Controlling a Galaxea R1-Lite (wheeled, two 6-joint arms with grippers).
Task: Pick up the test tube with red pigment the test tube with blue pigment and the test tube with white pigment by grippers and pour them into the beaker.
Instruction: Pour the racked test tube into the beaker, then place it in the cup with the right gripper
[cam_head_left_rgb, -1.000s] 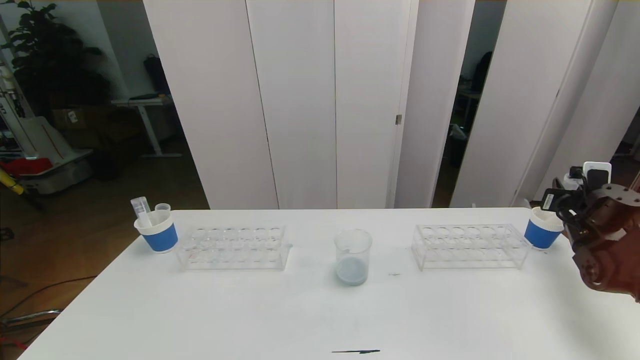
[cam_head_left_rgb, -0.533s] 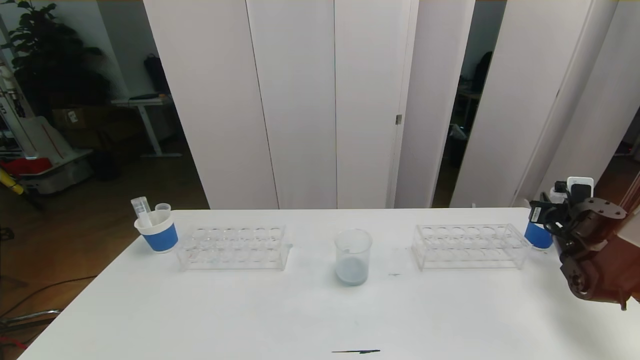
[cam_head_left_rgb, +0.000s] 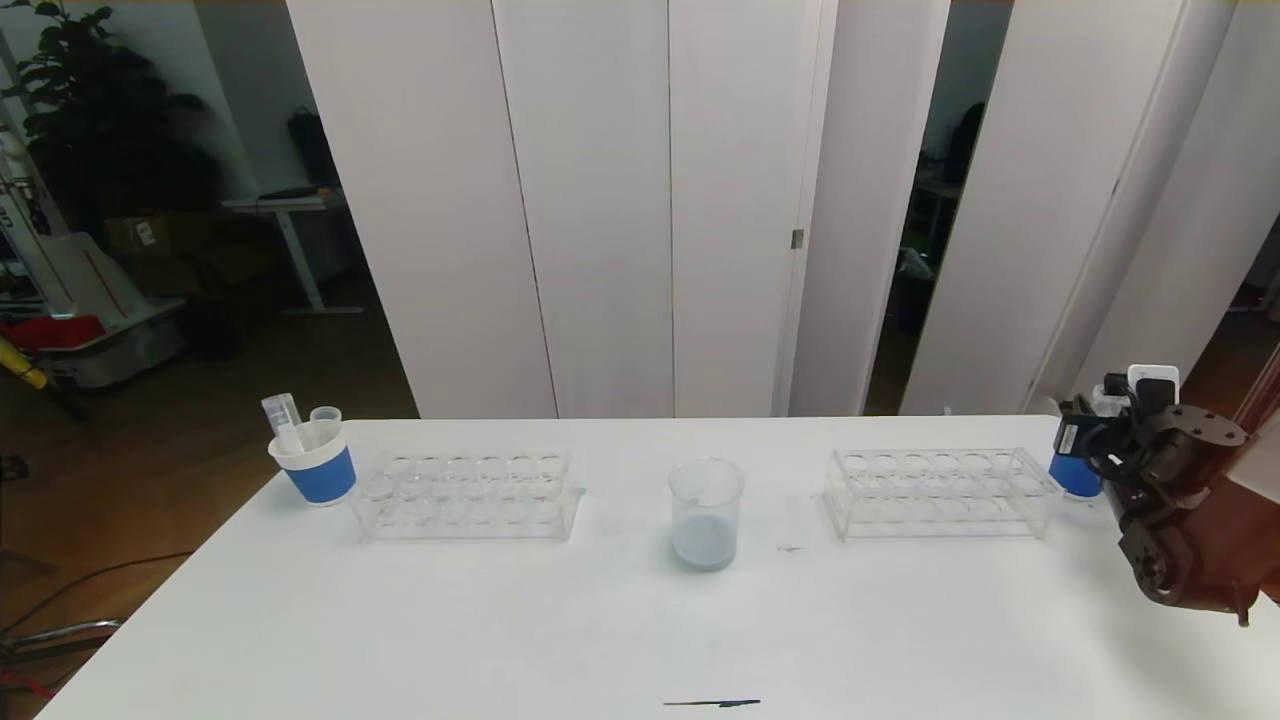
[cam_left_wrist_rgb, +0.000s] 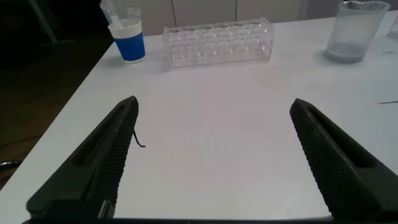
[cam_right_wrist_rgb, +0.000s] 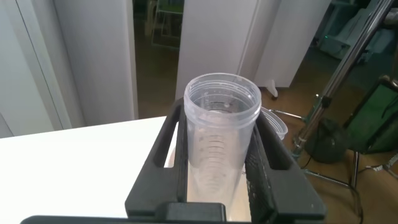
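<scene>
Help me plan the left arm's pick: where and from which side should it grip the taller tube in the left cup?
Grip the taller tube on its top above the cup rim, coming from above. It leans toward the cup's left rim, a shorter tube on its right, so likely only the top is free for the open left end effector.

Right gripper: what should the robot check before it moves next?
1. Right gripper shut on the clear tube: ok.
2. Tube emptied out: looks empty, ok.
3. Blue-banded cup straight under the tube: cannot tell.
4. Beaker upright, with pale liquid inside: ok.
5. Left gripper open above bare table, out of the way: ok.
</scene>
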